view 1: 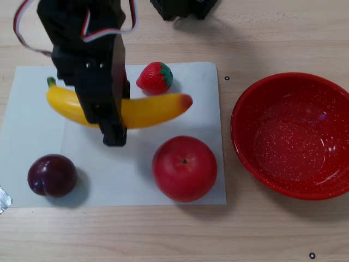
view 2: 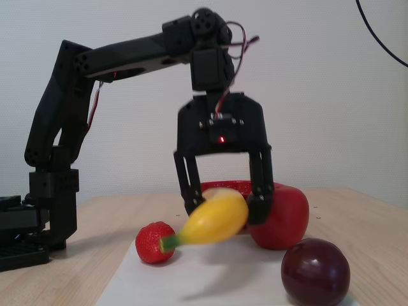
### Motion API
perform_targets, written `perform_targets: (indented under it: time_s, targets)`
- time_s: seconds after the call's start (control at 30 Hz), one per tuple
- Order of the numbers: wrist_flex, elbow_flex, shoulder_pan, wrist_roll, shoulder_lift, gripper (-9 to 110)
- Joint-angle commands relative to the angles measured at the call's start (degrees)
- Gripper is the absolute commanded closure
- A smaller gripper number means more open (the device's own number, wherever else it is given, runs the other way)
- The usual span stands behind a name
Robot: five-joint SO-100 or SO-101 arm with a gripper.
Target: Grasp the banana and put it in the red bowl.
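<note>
While gripping the banana (view 2: pixel 213 220) mid-length, hand (view 2: pixel 223 207) partly closed, fruit lifted clear of white sheet (view 2: pixel 223 280)

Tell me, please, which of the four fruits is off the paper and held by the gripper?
The banana: the gripper is shut around it and it hangs tilted above the paper, while the strawberry, apple and plum rest on it.

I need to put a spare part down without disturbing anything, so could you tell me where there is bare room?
Free: bare table along the near edge, below the white sheet, and the strip between sheet and red bowl. Crowded: the sheet, with strawberry, apple, plum and the claw holding the banana.
</note>
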Motion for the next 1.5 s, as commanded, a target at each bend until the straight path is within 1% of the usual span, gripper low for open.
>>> perform_targets:
  time_s: [0.0,0.07,0.2,0.37,0.67,0.97,1.23,1.47]
  targets:
    - [3.8,-8.9,-0.5,0.4,10.3,101]
    - [6.1,-11.0,-0.6,1.1,11.6,101]
    - [6.1,-12.1,-0.5,2.5,15.7,101]
    - [6.1,-12.7,2.8,2.8,20.4,101]
    - [6.1,-14.9,17.2,-2.3,25.0,101]
    - [5.4,-14.9,32.3,-9.1,25.8,101]
    - [-1.3,-11.3,43.9,-13.5,24.3,101]
    - [-14.7,-0.4,49.0,-15.1,22.8,101]
